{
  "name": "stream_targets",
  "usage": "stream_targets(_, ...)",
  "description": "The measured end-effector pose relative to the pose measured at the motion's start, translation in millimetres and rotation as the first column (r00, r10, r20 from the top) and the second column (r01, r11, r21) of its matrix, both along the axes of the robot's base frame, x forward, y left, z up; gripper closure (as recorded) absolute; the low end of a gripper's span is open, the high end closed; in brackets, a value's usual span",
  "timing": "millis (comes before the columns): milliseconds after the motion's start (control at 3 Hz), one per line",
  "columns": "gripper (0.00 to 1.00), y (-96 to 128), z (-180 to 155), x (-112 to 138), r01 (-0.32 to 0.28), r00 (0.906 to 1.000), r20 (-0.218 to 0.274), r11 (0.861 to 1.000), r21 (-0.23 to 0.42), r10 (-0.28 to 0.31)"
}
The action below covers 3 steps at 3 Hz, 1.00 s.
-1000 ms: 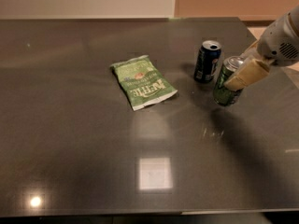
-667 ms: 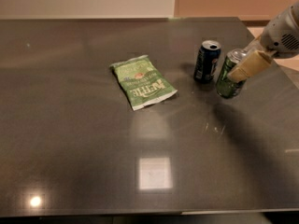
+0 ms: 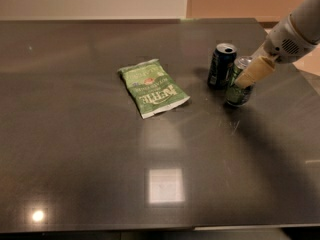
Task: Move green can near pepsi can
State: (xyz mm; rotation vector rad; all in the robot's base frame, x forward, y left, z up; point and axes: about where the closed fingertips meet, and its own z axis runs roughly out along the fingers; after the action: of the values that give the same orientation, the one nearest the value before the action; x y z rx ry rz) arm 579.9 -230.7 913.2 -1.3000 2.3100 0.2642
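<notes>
Evidently meets green can's [image 3: 238,92] top with jaws from the right, to stand it on bench [image 3: 90,179] just beside pepsi can [image 3: 220,68]; cannot tell whether clamped or loosened.

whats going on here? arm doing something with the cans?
The robot arm reaches in from the right, and its pincer grips the green can near the top. That can is right beside the pepsi can, just to its right and a little nearer the camera, low at the table; whether it rests on it is unclear. A green chip bag lies flat further left, untouched. The can has not been let go.
</notes>
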Motion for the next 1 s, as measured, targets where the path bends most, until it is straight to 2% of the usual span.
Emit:
stream_targets(333, 0.81, -0.2, -6.5, 8.2, 0.004, 1.0, 0.003, 1.0, -0.008, -0.004)
stream_targets(1000, 0.35, -4.4, -12.0, 15.0, 0.032, 0.9989, 0.036, 0.999, -0.026, -0.031)
